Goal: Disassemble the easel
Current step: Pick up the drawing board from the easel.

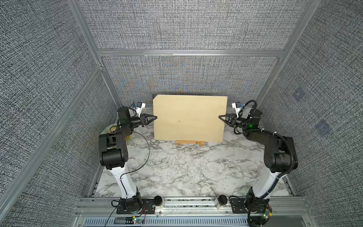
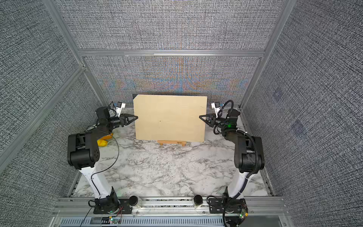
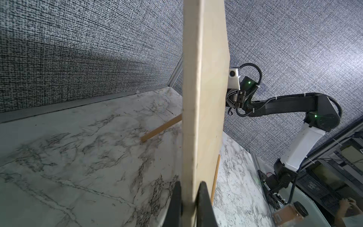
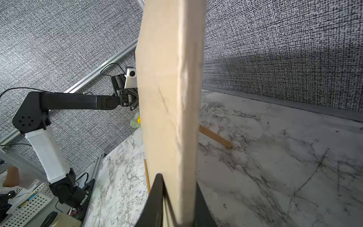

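The easel (image 1: 190, 142) is an orange-brown wooden stand at the back of the marble table. Only its bottom ledge bar with a small dark logo shows in both top views (image 2: 172, 142). A large pale plywood board (image 1: 188, 118) stands on that ledge and hides the rest. My left gripper (image 1: 155, 117) is shut on the board's left edge, its fingers pressed to both faces (image 3: 189, 184). On the right edge my right gripper (image 1: 220, 117) is shut the same way (image 4: 178, 182). The easel's rear leg (image 3: 161, 128) slants to the table behind the board (image 4: 215, 136).
A yellow object (image 2: 105, 141) lies on the table under the left arm. Two black-topped cylinders (image 1: 158, 200) (image 1: 222, 199) sit on the front rail. Grey fabric walls enclose the table on three sides, with the back wall close behind the board.
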Action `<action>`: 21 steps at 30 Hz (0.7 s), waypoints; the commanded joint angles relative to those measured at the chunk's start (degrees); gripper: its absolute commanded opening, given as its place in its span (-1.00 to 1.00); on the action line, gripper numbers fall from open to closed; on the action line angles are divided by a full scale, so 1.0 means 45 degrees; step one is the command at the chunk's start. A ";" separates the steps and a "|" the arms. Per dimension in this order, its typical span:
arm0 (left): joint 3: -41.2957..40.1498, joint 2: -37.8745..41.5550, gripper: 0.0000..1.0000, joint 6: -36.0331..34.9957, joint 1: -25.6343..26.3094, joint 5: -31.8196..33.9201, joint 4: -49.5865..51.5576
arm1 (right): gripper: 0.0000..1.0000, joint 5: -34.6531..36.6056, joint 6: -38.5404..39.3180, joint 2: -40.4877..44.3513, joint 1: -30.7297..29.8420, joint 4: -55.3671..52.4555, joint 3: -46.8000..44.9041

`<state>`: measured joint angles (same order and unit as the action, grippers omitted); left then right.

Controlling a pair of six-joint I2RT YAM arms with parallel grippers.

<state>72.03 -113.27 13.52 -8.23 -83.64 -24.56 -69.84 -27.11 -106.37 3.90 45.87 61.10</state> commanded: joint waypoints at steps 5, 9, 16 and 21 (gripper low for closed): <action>-0.0273 0.0302 -1.00 -0.0036 0.0266 0.1398 -0.0665 | -1.00 0.1407 -0.0280 0.0555 -0.0253 0.0269 -0.0781; -0.0419 0.0400 -1.00 -0.0108 0.0325 0.1491 -0.0822 | -1.00 0.1939 0.0121 0.1015 -0.0308 0.0744 -0.1317; -0.0402 0.0565 -1.00 -0.1365 0.0452 0.1965 0.0542 | -1.00 0.3300 0.1923 0.1837 -0.0600 -0.0079 -0.2170; -0.0423 0.0747 -1.00 -0.2429 0.0569 0.2552 0.1641 | -1.00 0.4643 0.3891 0.2162 -0.1033 -0.1707 -0.2154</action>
<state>70.08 -111.04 6.50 -7.64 -74.81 -21.45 -59.46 -18.72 -97.03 1.28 43.46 51.53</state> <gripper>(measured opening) 0.179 0.180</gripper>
